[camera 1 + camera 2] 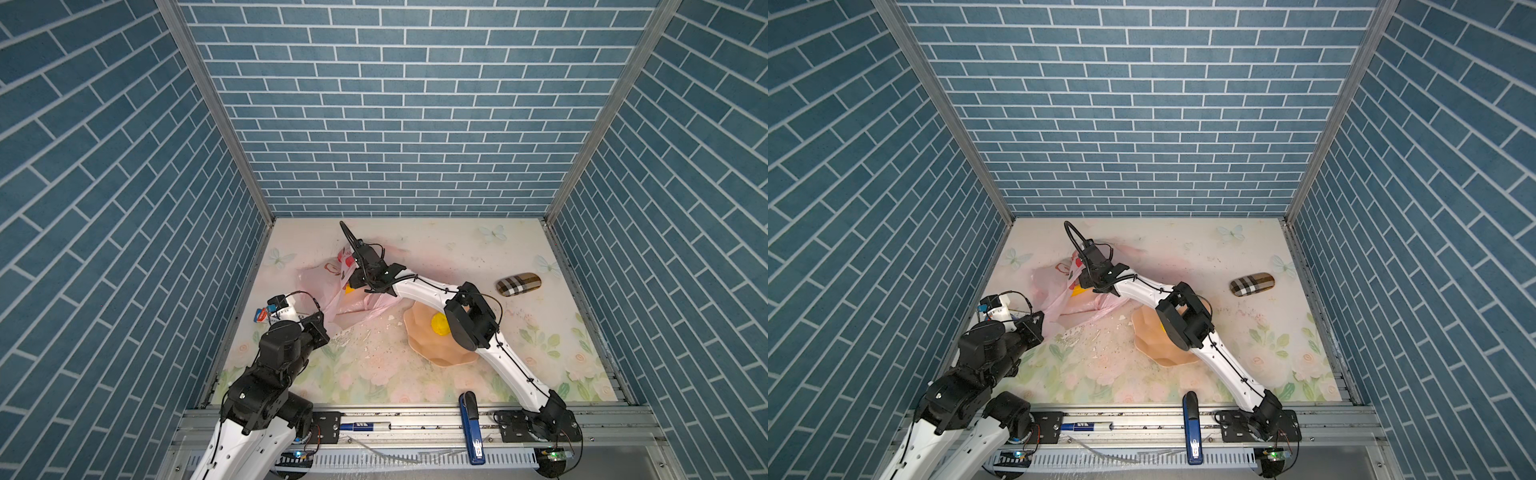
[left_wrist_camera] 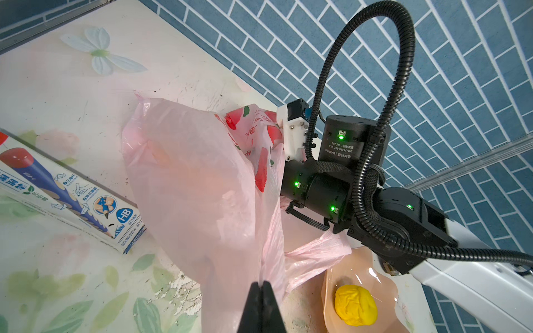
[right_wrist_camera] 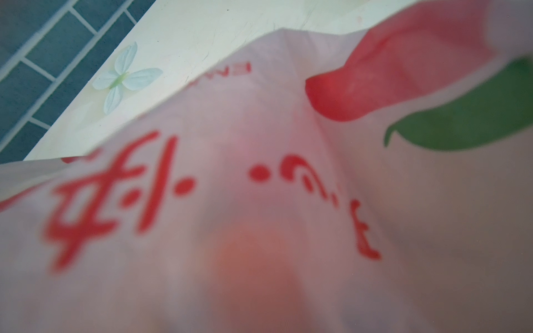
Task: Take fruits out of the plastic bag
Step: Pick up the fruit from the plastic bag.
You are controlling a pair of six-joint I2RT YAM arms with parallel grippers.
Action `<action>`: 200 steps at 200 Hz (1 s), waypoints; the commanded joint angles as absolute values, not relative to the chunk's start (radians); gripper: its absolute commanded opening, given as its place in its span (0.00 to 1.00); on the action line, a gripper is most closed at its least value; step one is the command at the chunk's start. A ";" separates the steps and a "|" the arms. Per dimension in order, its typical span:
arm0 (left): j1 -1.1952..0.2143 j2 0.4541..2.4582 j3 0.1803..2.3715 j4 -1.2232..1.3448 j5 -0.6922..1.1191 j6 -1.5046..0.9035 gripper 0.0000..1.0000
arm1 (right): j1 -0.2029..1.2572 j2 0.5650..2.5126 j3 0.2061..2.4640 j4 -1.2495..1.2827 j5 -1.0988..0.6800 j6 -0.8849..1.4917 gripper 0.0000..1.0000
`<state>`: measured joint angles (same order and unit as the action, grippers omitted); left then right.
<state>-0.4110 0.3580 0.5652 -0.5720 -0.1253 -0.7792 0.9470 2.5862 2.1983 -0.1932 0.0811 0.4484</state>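
Pink plastic bag between left fingers

You have one plastic bag, one bowl with one yellow fruit in it, one plaid case, one blue stapler and one pencil box. What's inside the bag can't be counted.

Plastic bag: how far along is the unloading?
Done: one yellow fruit lies in the bowl. In hand: left claw pinches the plastic bag while the right arm reaches inside, right claw hidden. Remaining: at least an orange shape showing through the film.
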 commanded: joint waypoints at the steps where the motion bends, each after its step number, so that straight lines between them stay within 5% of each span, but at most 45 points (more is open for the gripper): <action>1: -0.410 0.355 0.554 -0.588 -0.121 -0.785 0.00 | 0.936 2.595 2.204 -0.159 0.071 0.466 0.47; 67: -0.410 0.365 0.548 -0.564 -0.124 -0.787 0.00 | 0.937 2.530 2.134 -0.135 0.015 0.444 0.34; 200: -0.410 0.426 0.571 -0.467 -0.177 -0.753 0.00 | 1.000 2.156 1.702 -0.126 -0.078 0.385 0.28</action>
<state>-0.4110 0.4221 0.5568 -0.4934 -0.1429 -0.7742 0.9863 2.2486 1.7546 -0.1036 -0.0448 0.4171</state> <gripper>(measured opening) 0.046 0.573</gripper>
